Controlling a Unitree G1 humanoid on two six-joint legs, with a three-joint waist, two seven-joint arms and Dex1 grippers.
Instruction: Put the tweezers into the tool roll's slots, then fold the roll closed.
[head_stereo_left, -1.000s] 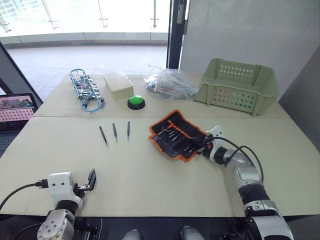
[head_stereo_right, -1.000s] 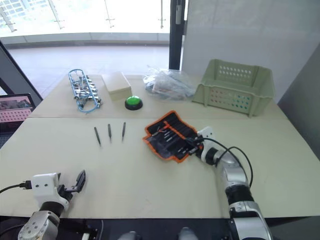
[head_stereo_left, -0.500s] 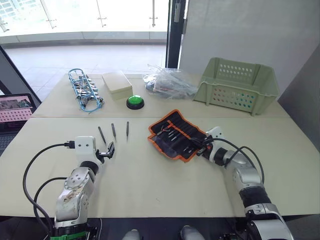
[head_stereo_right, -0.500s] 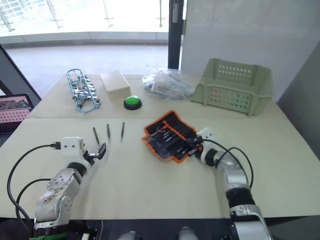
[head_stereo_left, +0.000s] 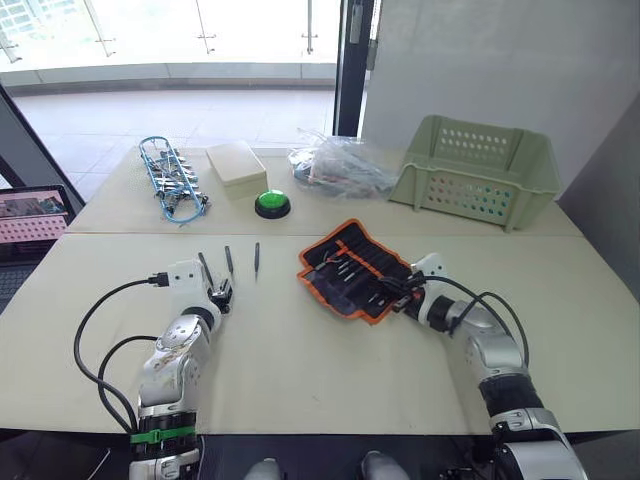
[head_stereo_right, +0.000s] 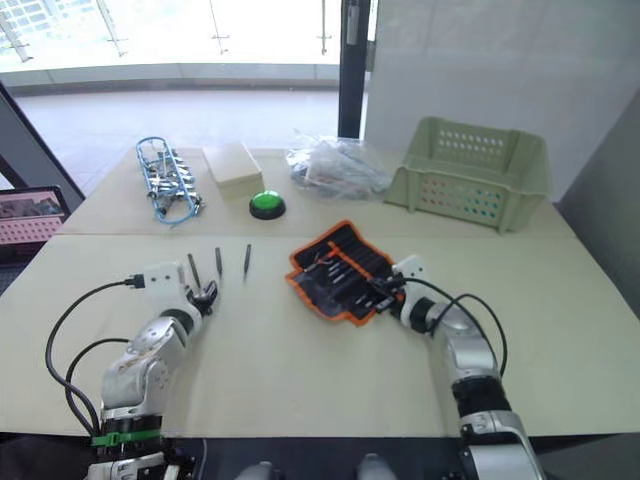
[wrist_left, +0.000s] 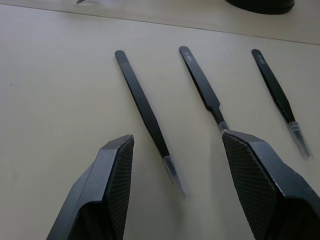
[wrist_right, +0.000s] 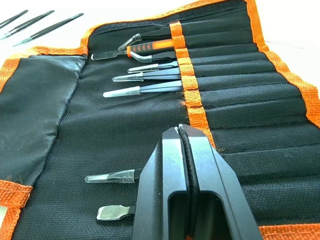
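Three black tweezers lie side by side on the table: one (wrist_left: 145, 112), a second (wrist_left: 202, 90) and a third (wrist_left: 277, 97). My left gripper (wrist_left: 175, 137) is open just above the table. The first tweezer's tip lies between its fingers (wrist_left: 107, 190), and the second's tip reaches the other finger. The tool roll (head_stereo_left: 355, 268) lies unrolled, black with orange edging. Several tools sit in its slots (wrist_right: 240, 100). My right gripper (wrist_right: 181, 131) is shut, its tip resting over the roll's inner face near the orange band.
At the back of the table stand a green perforated basket (head_stereo_left: 475, 170), a clear plastic bag (head_stereo_left: 335, 165), a green button (head_stereo_left: 271, 204), a beige box (head_stereo_left: 236, 165) and a blue wire bundle (head_stereo_left: 170, 190). A screen (head_stereo_left: 30, 215) stands off the table's left edge.
My left arm has reached forward from the table's front edge to the three tweezers, still open. The right gripper has stayed on the roll.
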